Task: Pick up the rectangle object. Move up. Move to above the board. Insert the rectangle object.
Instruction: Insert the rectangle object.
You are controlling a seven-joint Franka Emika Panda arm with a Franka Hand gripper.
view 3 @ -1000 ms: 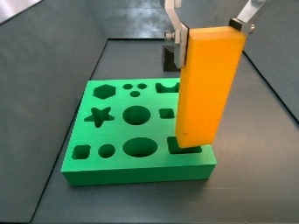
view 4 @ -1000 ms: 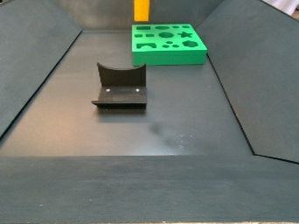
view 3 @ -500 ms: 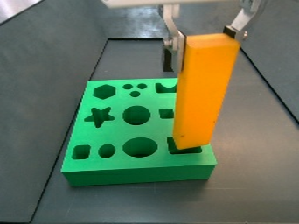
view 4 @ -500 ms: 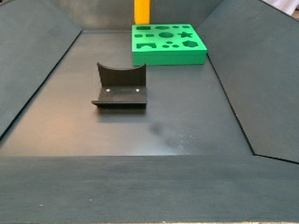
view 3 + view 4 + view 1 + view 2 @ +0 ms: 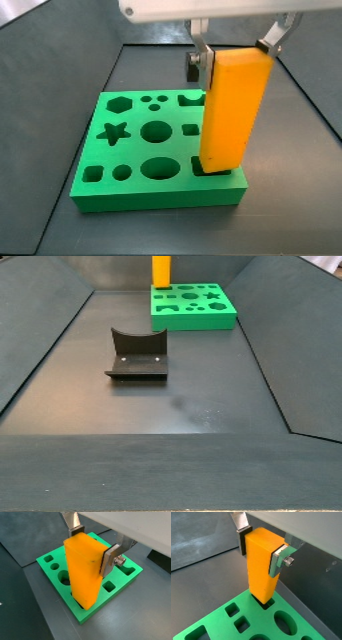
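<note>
The rectangle object [image 5: 230, 110] is a tall orange block standing upright, its lower end just above a rectangular hole at a corner of the green board [image 5: 127, 150]. My gripper [image 5: 237, 50] is shut on the block's upper part, one pad on each of two opposite faces. Both wrist views show the block [image 5: 87, 572] [image 5: 261, 567] between the silver fingers of the gripper [image 5: 93, 544] [image 5: 260, 549], with the board [image 5: 50, 562] [image 5: 251, 617] below. In a side view the block [image 5: 160, 270] hangs over the board [image 5: 194, 318] at the far end; the gripper is out of that frame.
The dark fixture [image 5: 138, 354] stands on the floor in the middle of the bin, well away from the board. Sloping dark walls [image 5: 54, 346] enclose the floor. The board's holes, among them a star [image 5: 112, 131] and circles [image 5: 156, 130], hold nothing.
The gripper and the orange block have moved straight down a little; the block's top sits lower and its foot is closer to the corner hole.
</note>
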